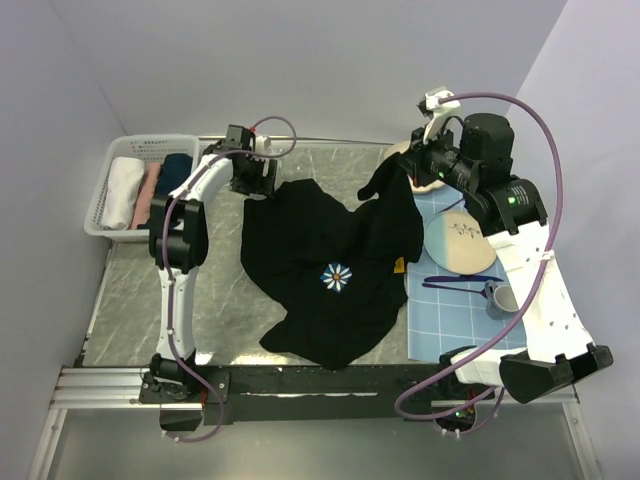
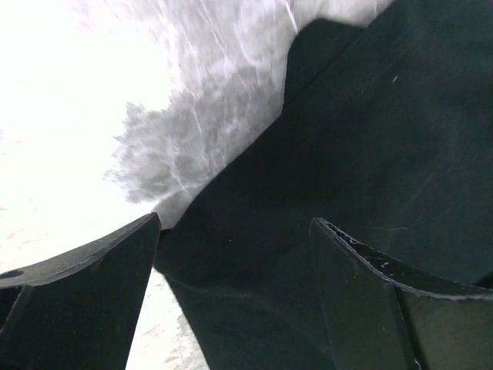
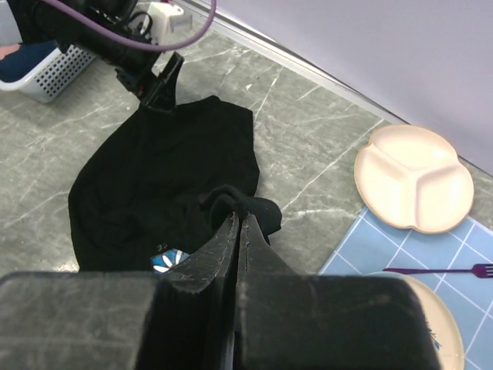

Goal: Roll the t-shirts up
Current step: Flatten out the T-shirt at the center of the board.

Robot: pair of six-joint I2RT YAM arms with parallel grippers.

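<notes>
1. Spreading is the step I judge I'm in. The black short-sleeved cloth t-shirt (image 1: 320, 260) lies rumpled and skewed on the grey marbled tabletop (image 1: 130, 285) with its white-and-blue flower print (image 1: 337, 277) facing up. It reaches from under the left gripper (image 1: 257, 186) across to the right gripper (image 1: 405, 176).
2. My right gripper is pressed together on a fold at the shirt's far corner, and the cloth rises off the table in a peak to its tips. The rest of the shirt lies below and ahead of them.
3. My left gripper stands spread wide and holds nothing. The shirt's edge lies right beneath it, between its fingers (image 2: 85, 293).
4. To do this well I'd lower the left fingers straight down so they straddle only that edge, and close on a single thickness if I can. Then I'd draw the two grippers apart until the cloth between them lies taut and flat.
5. I'd keep the pull low and even, since lifting the right side higher would likely drag the body into more folds.
6. Close beside the right gripper sit a round cream divided plate (image 3: 414, 177) and a blue gridded mat (image 1: 450, 310), and I'd keep the cloth from sweeping over them. On the left gripper's outer side stands a white perforated basket (image 1: 100, 200) of rolled cloths.
</notes>
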